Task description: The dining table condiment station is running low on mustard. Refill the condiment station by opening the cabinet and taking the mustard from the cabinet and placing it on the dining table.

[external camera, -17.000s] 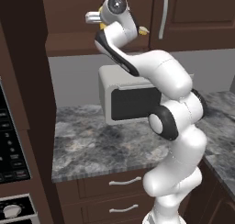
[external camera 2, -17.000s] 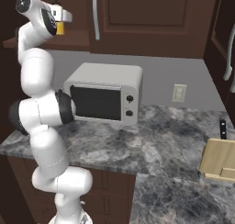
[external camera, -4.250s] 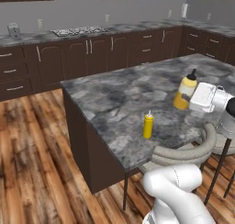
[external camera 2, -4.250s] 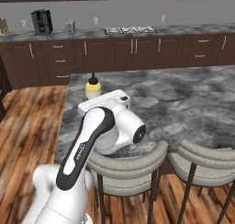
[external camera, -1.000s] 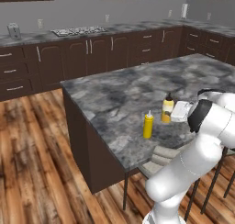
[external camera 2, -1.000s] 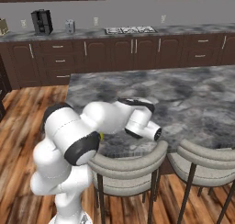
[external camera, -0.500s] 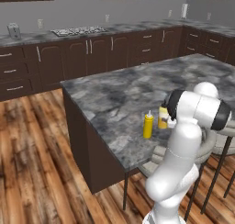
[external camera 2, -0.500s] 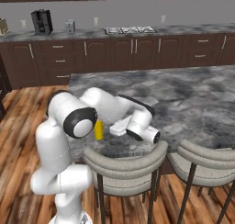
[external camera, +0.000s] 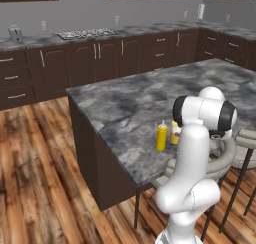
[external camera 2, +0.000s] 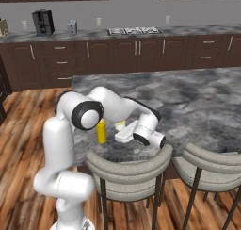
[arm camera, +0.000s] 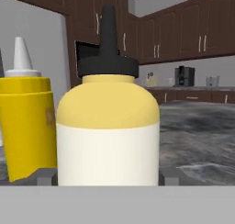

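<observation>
**Mustard at table edge**

While the mustard stands upright on the dining table near its front edge, we see the slimmer yellow bottle just beside it — white nozzle, faint mark, unreadable. Gripper sits low at the mustard; fingertips flank its base — grip can't be confirmed.

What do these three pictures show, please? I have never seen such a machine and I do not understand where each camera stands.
The machine is a white robot arm on a driving base, in a rendered kitchen. Two cameras sit behind the arm, left and right; the third looks along the gripper. The arm bends down to the dining table, a grey stone island. The mustard, a squat yellow bottle with a dark cap, sits between the gripper fingers, close beside a slimmer yellow bottle standing on the table. Whether the fingers press the mustard is unclear.
</observation>
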Controlling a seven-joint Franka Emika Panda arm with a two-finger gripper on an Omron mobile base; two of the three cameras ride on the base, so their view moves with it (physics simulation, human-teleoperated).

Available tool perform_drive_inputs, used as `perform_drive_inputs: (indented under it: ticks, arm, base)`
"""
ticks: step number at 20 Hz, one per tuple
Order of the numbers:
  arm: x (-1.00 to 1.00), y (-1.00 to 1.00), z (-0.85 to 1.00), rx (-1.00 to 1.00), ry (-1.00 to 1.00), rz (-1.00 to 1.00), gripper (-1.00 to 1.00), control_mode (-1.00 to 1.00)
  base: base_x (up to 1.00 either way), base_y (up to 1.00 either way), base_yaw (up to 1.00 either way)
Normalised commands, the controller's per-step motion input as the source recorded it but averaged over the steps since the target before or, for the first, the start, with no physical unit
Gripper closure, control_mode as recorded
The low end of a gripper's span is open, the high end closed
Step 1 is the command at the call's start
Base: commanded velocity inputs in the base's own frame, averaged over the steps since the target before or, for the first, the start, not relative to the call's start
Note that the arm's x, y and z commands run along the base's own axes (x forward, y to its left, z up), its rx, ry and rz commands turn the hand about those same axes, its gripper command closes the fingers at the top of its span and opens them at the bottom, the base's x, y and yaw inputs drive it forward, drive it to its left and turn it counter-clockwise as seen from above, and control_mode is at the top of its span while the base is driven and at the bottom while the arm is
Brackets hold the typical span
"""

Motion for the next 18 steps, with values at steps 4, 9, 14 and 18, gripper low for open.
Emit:
perform_drive_inputs:
  ticks: [4, 9, 14, 18]
  arm:
    - [0.33, -0.09, -0.26, 0.00, -0.01, 0.06, 1.00, -1.00]
    - [0.11, -0.17, -0.23, 0.00, -0.02, 0.07, -1.00, -1.00]
    - [-0.01, -0.20, -0.02, 0.00, -0.05, 0.07, -1.00, -1.00]
    - [-0.11, -0.15, 0.00, 0.00, -0.10, 0.06, -1.00, -1.00]
  base:
    - [0.00, 0.00, 0.00]
    - [0.00, 0.00, 0.00]
    - [0.00, 0.00, 0.00]
    - [0.00, 0.00, 0.00]
